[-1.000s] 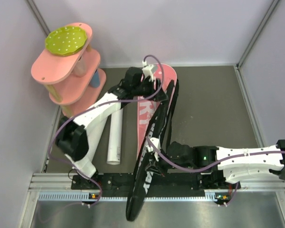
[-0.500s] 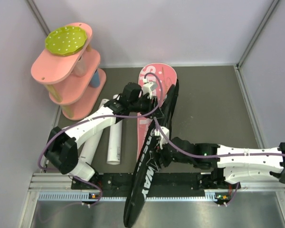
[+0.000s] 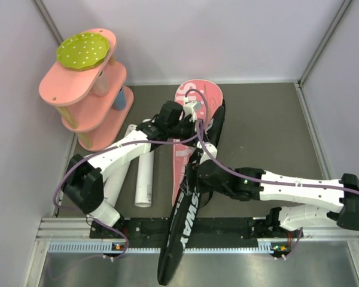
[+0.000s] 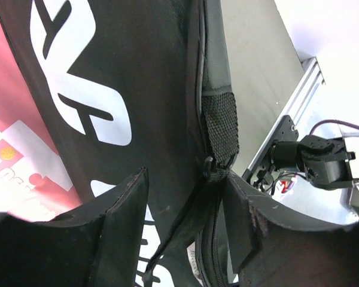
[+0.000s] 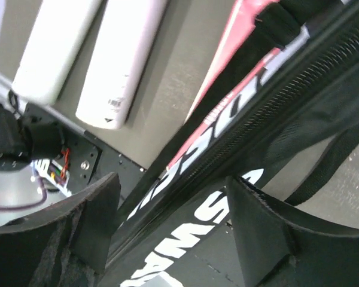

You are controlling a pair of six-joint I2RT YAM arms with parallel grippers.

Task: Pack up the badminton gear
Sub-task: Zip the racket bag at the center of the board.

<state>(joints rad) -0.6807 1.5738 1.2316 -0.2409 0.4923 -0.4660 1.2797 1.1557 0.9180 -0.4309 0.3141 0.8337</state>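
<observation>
See bag (image 3: 178,239) lying long-ways from near rail (image 3: 239,227) to far end of table (image 3: 263,131), prob light & floppy, so grab at tough strap loop (image 4: 220,128); R gripper (image 5: 170,203) wide open over zip edge (image 5: 275,107), L gripper (image 4: 185,191) farther back, open round loop.

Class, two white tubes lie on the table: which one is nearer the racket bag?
The right-hand tube, bearing a barcode label near its end; the other tube lies farther from the bag.
</observation>
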